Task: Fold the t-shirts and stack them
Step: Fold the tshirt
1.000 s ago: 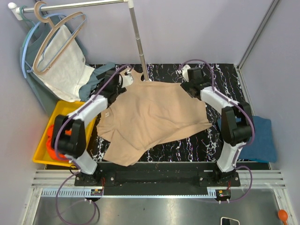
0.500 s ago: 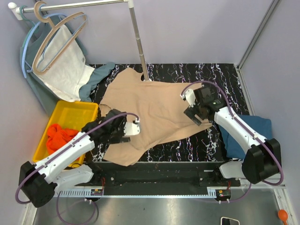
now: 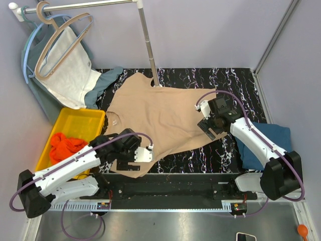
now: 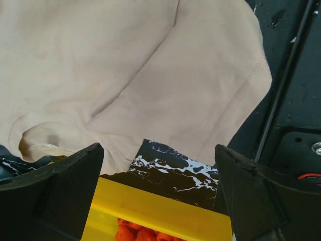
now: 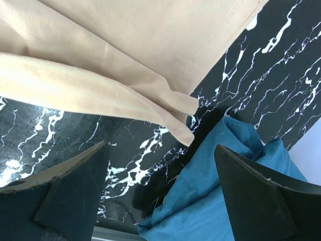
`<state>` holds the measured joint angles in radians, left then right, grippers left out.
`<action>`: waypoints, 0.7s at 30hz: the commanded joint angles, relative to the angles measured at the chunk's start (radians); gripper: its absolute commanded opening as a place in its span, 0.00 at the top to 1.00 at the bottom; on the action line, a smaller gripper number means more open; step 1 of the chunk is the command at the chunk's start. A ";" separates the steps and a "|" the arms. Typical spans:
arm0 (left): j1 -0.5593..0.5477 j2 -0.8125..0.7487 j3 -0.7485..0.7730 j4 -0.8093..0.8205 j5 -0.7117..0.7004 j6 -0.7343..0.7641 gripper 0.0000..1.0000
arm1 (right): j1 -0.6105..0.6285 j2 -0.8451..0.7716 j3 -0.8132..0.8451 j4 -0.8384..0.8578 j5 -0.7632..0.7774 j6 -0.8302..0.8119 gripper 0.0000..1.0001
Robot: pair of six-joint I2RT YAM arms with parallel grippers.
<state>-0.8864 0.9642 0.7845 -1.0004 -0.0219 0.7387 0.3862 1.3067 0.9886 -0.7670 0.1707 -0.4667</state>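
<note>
Beige t-shirt (image 3: 160,118): spread flat mid-tabletop (image 3: 200,153); near corner reaches the front edge.
Left pincer (image 3: 132,158): jaws spread, holding nothing, over the beige t-shirt's near-left corner.
Right pincer (image 3: 210,125): jaws spread, holding nothing, over its near-right hem corner.
Open marble: near-right of the beige t-shirt.
Teal t-shirt (image 3: 278,145): right of it, crumpled across the tabletop edge.
Orange-red t-shirt (image 3: 65,145): left of it, in yellow bin (image 3: 75,120), part hidden by the left arm.

Centre: spread t-shirt (image 3: 160,113) flat on the bench (image 3: 235,80), from the pole (image 3: 149,45) foot to the near edge.
Left: tray (image 3: 75,123) beside the bench, bunched t-shirt (image 3: 65,144) in it.
Right: heaped t-shirt (image 3: 273,140) at the bench's right edge, near the spread one's corner.
Back left: cloth (image 3: 70,75) and hanger (image 3: 65,35) on the rail (image 3: 85,6), behind the tray.
Hands: left hand (image 3: 136,156) over the near-left corner; right hand (image 3: 210,123) over the right corner.
</note>
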 commanded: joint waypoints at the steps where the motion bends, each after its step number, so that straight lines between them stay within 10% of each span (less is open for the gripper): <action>1: -0.020 -0.047 -0.014 -0.009 0.049 -0.012 0.01 | 0.005 -0.001 -0.011 0.040 -0.014 -0.003 0.08; 21: -0.212 -0.025 -0.119 0.040 0.134 -0.127 0.01 | 0.005 -0.012 -0.108 0.046 0.026 -0.024 0.12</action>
<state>-1.0233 0.9276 0.6758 -1.0142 0.0677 0.6788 0.3862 1.3079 0.8978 -0.7448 0.1772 -0.5018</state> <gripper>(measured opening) 0.988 0.881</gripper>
